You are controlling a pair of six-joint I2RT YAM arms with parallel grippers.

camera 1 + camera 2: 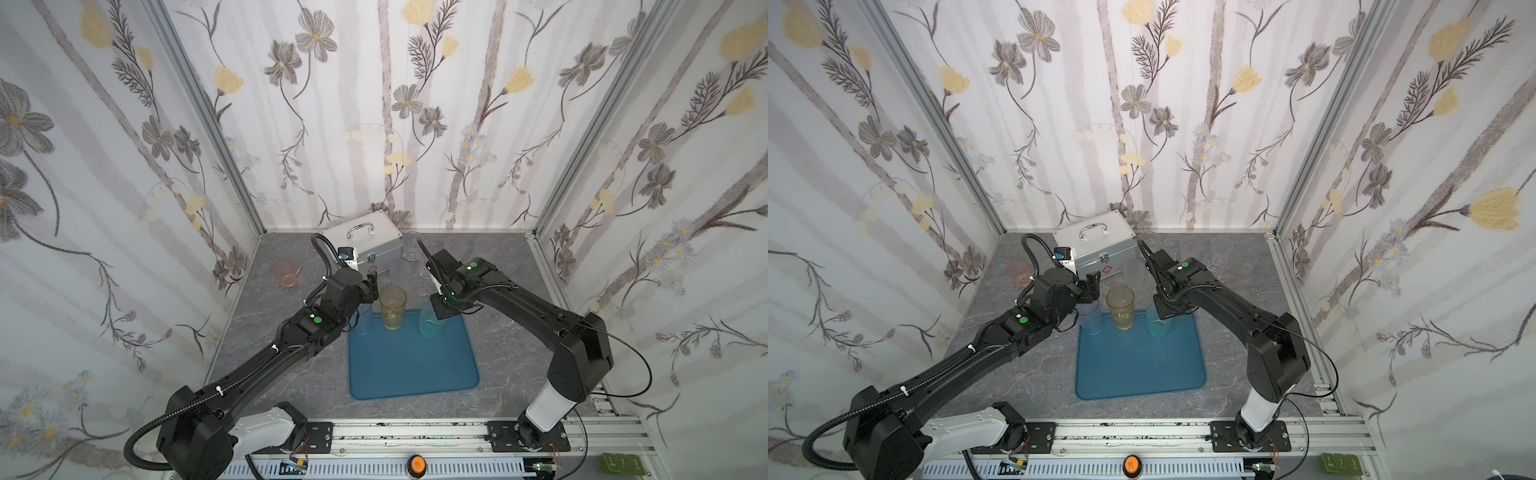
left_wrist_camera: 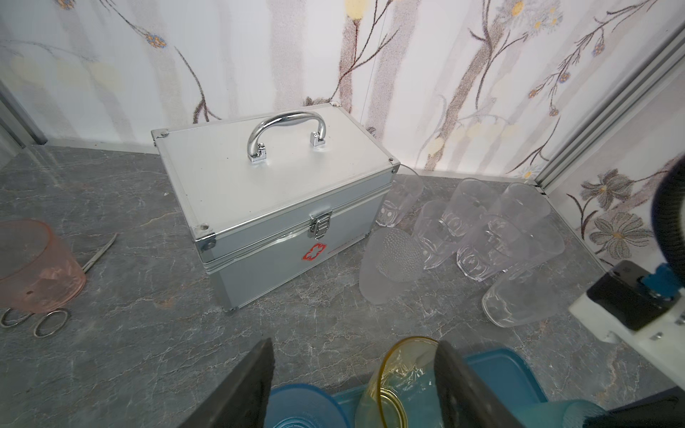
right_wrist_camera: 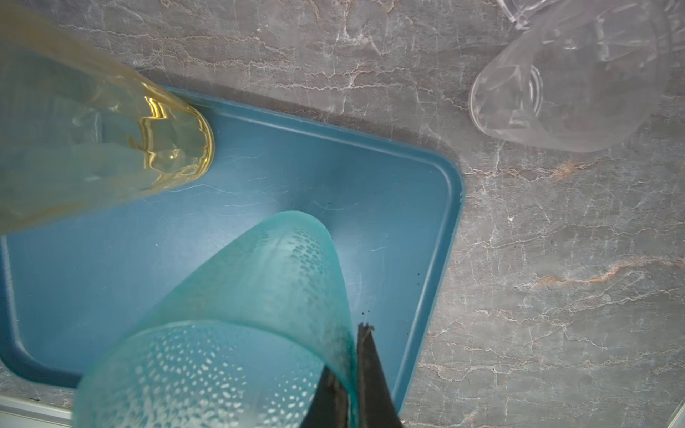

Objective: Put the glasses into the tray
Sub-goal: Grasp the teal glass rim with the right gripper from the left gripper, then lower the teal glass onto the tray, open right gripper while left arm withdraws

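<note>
The right hand [image 3: 350, 355] was pinched narrow on the rim wall of the teal glass [image 3: 237, 296], 1 finger inside and 1 outside, probably so the tumbler could go down upright. The glass hung below that hand over a corner of the tray [image 3: 370, 166]; whether its base touched, I cannot tell. The left hand [image 2: 354, 348] stood wide and empty. The blue glass [image 2: 304, 404] and yellow glass [image 2: 404, 374] stood just beneath its fingers, likely spaced for lifting clear. Several clear glasses [image 2: 482, 237] and a pink glass [image 2: 37, 266] waited on the surface [image 2: 148, 296] well beyond it.
</note>
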